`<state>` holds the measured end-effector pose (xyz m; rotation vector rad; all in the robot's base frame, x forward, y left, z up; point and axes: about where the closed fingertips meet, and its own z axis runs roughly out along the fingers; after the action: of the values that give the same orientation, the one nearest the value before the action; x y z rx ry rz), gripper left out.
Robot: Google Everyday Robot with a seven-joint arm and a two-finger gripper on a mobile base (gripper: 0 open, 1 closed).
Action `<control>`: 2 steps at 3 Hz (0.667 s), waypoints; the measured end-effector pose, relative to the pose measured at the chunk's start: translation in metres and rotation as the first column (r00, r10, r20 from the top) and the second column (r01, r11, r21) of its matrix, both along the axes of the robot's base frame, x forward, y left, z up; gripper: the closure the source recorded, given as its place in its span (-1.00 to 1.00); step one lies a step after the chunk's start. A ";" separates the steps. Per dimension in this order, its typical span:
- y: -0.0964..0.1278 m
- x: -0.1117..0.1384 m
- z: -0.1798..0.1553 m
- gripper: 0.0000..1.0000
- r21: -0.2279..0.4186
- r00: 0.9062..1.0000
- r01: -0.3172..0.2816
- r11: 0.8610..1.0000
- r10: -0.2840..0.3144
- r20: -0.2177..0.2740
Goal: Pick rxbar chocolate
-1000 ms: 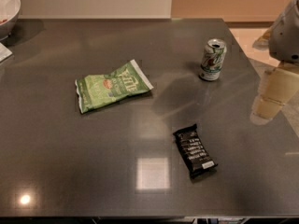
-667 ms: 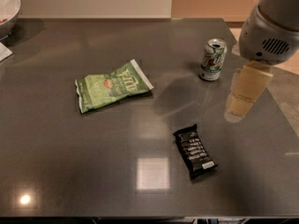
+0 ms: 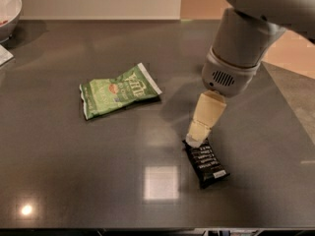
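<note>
The rxbar chocolate [image 3: 207,163] is a small flat black wrapper with white lettering, lying on the dark table [image 3: 74,166] right of centre near the front. My gripper [image 3: 197,137] hangs from the arm coming in from the upper right. Its cream-coloured tip is right over the bar's far end and covers that end. The soda can is hidden behind the arm.
A green chip bag [image 3: 117,91] lies left of centre. A white bowl [image 3: 7,9] stands at the far left corner, with a white scrap [image 3: 4,55] at the left edge. The table's right edge [image 3: 290,107] runs beside the arm.
The arm has swung in from the right edge toward the left and down, bringing the gripper from beside the can to the bar's far end. The can is now covered by the arm.
</note>
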<state>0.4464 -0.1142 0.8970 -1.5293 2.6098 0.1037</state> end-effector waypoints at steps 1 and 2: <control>0.011 -0.013 -0.018 -1.00 -0.031 0.993 0.111 0.993 -0.112 -0.039; 0.015 -0.028 -0.025 -1.00 -0.072 0.979 0.195 0.978 -0.199 -0.051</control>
<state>0.4184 -0.0989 0.8716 -1.2953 2.8204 0.0445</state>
